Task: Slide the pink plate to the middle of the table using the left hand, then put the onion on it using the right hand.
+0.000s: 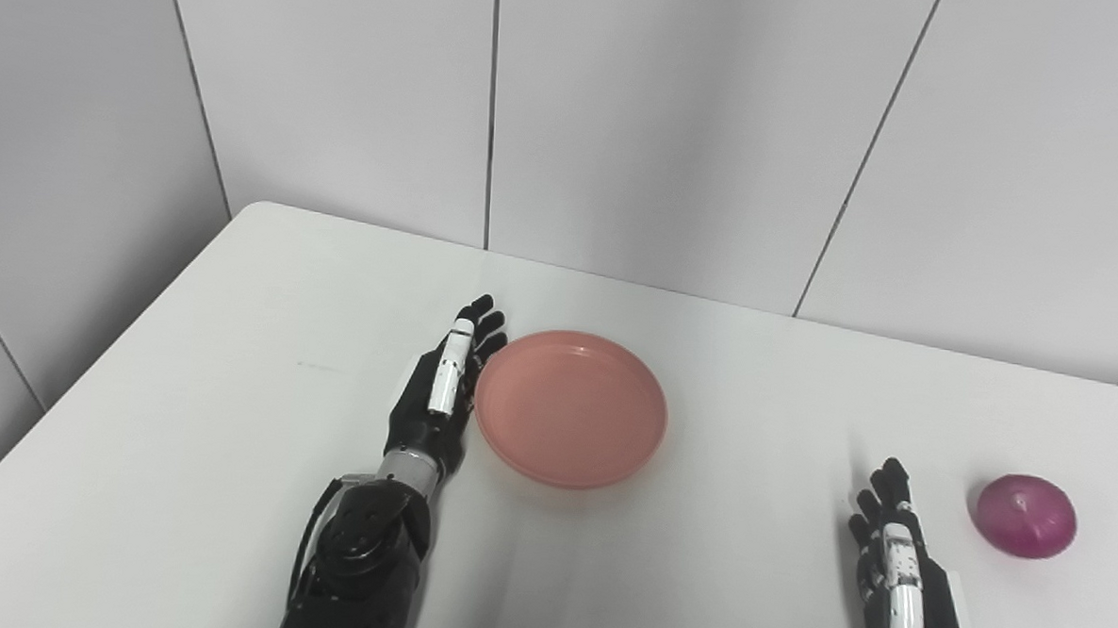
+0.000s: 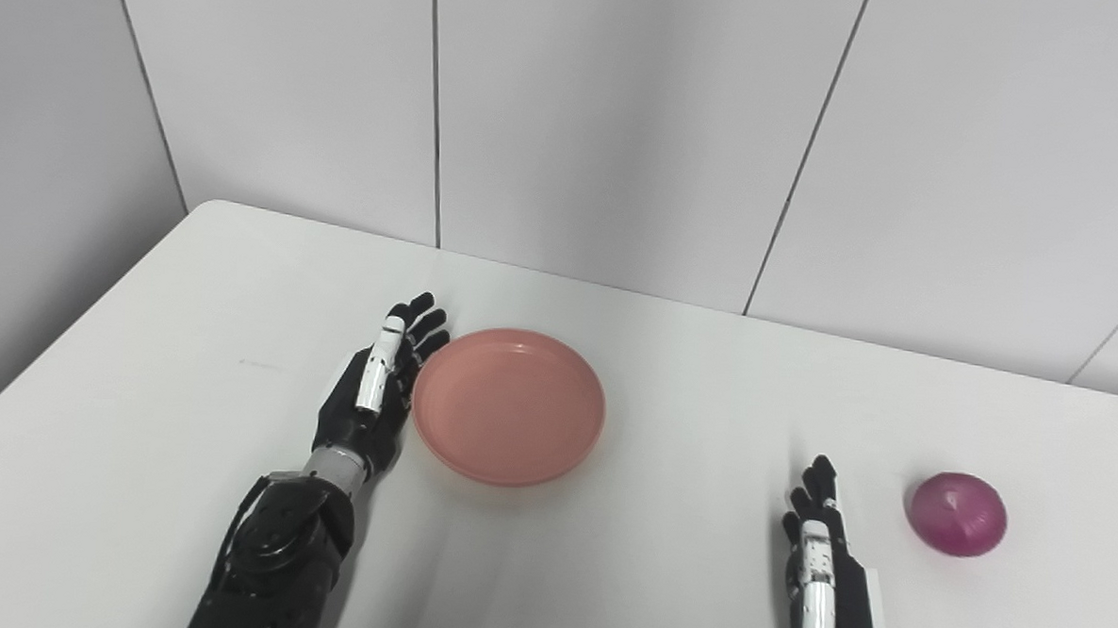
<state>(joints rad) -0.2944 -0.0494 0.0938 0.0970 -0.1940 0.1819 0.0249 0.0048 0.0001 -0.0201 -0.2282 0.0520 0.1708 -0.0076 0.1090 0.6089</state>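
Observation:
The pink plate [image 1: 569, 407] lies empty on the white table [image 1: 235, 385], left of the table's middle. My left hand [image 1: 445, 382] rests edge-on against the plate's left rim, fingers straight and pointing away, open and holding nothing. The purple onion [image 1: 1026, 516] sits near the right side of the table. My right hand [image 1: 895, 565] stands near the front edge, a short way left of the onion and apart from it, fingers extended and open.
Grey panelled walls [image 1: 624, 119] rise behind the table's far edge. The table's left edge [image 1: 94, 369] runs diagonally past my left arm. Bare white tabletop [image 1: 762, 427] lies between the plate and my right hand.

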